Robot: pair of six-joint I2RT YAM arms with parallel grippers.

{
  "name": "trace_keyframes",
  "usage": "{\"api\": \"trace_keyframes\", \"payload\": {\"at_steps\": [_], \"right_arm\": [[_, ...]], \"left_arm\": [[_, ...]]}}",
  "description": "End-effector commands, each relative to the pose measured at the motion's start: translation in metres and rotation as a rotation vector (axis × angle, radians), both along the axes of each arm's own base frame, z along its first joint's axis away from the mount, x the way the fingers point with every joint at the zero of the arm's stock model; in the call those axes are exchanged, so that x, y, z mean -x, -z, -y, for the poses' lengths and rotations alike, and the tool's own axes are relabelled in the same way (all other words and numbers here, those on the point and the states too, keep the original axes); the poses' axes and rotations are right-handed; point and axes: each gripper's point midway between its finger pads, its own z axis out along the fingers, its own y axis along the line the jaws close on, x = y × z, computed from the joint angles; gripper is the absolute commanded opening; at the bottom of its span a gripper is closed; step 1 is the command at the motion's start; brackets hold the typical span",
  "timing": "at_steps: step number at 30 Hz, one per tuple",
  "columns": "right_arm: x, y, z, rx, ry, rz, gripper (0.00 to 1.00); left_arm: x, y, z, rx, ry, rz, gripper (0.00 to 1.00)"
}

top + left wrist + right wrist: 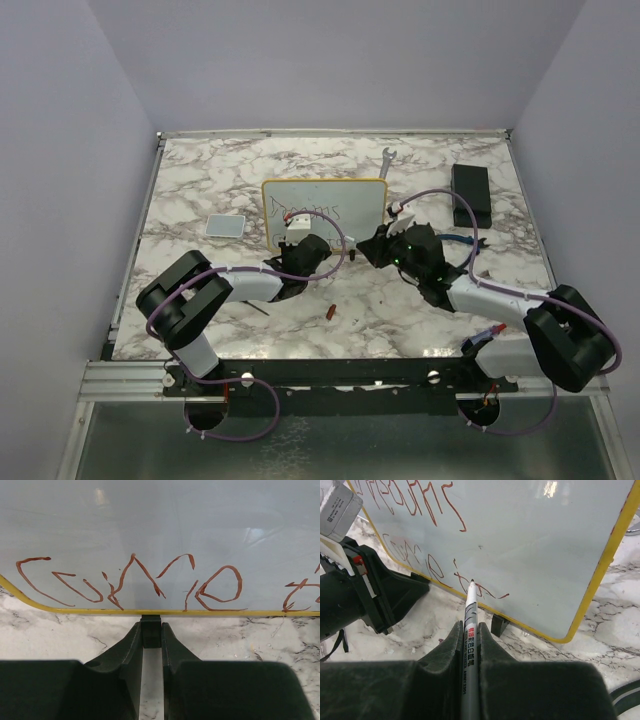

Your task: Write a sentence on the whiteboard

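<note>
The whiteboard (352, 196) stands upright mid-table, pale with a yellow frame (150, 612). The sentence (135, 582) is in thin red-brown marker strokes on two lines; the lower line runs just above the bottom frame. My left gripper (151, 632) is shut on a black foot (151, 629) under the board's bottom edge. My right gripper (470, 630) is shut on a silver marker (470, 605), whose white tip (471, 582) rests against the board at the last strokes of the lower line (490, 592). Another black foot (498, 624) shows to the right of the marker.
A small grey square pad (225, 226) lies left of the board. A red cap (330, 312) lies on the marble in front. Behind the board is a wrench (387, 160), and a black box (471, 193) sits at the back right. The left arm's body (350, 595) is close on the right gripper's left.
</note>
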Motion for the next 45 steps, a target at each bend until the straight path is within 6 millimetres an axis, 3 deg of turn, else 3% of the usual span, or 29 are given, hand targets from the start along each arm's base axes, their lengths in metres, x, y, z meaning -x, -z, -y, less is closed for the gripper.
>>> {"api": "trace_keyframes", "payload": {"at_steps": [1, 6, 14, 29, 37, 45], "right_arm": [[-0.002, 0.002, 0.001, 0.022, -0.001, 0.004, 0.01], [-0.003, 0.017, 0.0, 0.042, 0.001, -0.038, 0.01], [-0.014, 0.033, 0.014, 0.086, 0.106, -0.068, 0.01], [-0.02, 0.019, 0.051, 0.104, 0.296, -0.015, 0.01], [-0.025, 0.004, 0.035, 0.082, 0.225, 0.028, 0.01], [-0.023, 0.007, 0.014, 0.05, 0.124, 0.017, 0.01]], "left_arm": [[0.001, -0.01, 0.009, 0.023, 0.023, 0.005, 0.0], [0.001, -0.009, 0.009, 0.02, 0.023, 0.003, 0.0], [0.001, -0.009, 0.009, 0.019, 0.023, 0.002, 0.0], [0.001, -0.009, 0.009, 0.017, 0.027, 0.0, 0.0], [0.001, -0.009, 0.01, 0.018, 0.029, -0.002, 0.0], [0.001, -0.008, 0.012, 0.017, 0.034, -0.005, 0.0]]}}
